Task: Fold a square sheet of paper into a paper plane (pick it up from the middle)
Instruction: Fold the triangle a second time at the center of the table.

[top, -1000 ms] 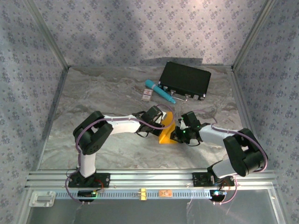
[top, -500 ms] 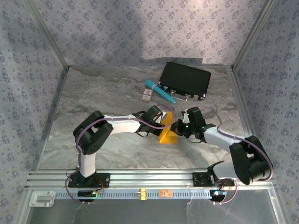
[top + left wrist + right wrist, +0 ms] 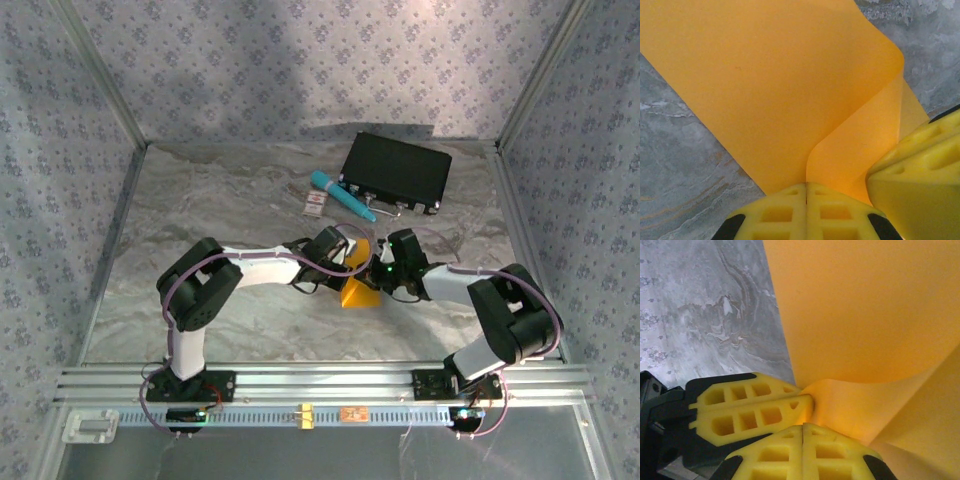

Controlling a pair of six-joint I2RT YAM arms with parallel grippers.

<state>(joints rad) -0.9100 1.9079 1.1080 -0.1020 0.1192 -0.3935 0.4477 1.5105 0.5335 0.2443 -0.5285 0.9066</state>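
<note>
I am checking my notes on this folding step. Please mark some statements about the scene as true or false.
1. The left gripper and the right gripper are both shut on the square sheet of paper. True.
2. The paper lies flat on the table. False: it bends into a curve where the grippers pinch it.
3. The teal pen lies beside the black case. True.
4. The small card rests on the black case. False: it lies on the table, beside the pen.

Open desk at left and along near edge. Beyond centre, as obstacles: black case, teal pen, small card.
</note>
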